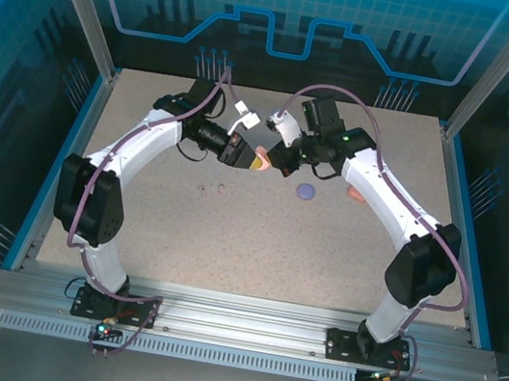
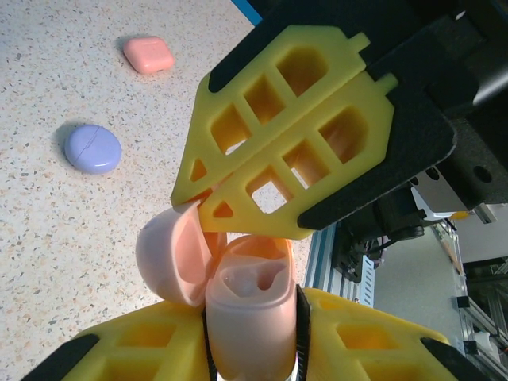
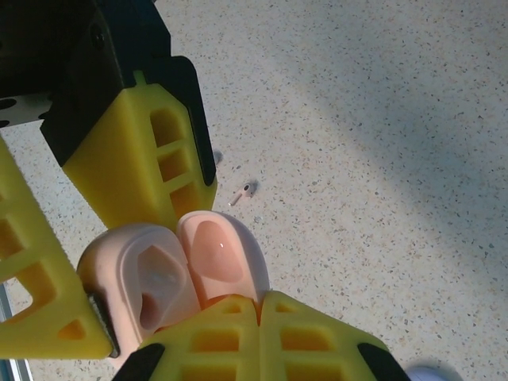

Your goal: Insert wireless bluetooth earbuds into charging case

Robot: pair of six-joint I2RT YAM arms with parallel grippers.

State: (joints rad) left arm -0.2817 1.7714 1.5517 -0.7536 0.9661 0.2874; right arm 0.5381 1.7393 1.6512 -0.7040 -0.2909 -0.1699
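Starting nearest us in the overhead view, we see both arm bases bolted to a ribbed aluminium rail (image 1: 231, 328), with cables below it cut off by the bottom edge. Beyond it lies the speckled beige tabletop (image 1: 254, 249). At 9 o'clock from the table's middle, two tiny stemmed earbuds (image 1: 223, 187) lie loose and near each other. They are mere specks, and we cannot name their colours. The right wrist camera catches one earbud (image 3: 244, 190) lying flat on the table, apart from both tools.

At 12 o'clock from the middle, the left gripper (image 1: 246, 156) pinches the pale pink oval plastic charging case (image 2: 250, 317) by its sides. The case's lid (image 2: 171, 258) is swung open toward 9 o'clock. The right gripper (image 2: 210, 208) has its yellow fingers pressed together, tips just at the case's open mouth. Whether a bud is nipped between them is hidden from us. The moulded hollows in the case hold no bud.

At 2 o'clock from the middle rests a round lilac plastic case (image 1: 305, 191), closed. A coral-pink rounded-square case (image 1: 356, 196) lies at 3 o'clock from the lilac one, partly behind the right arm.

Farthest off, aluminium posts frame a blue-lit grid-patterned back wall (image 1: 294, 11) with a gear motif cut off at the top.
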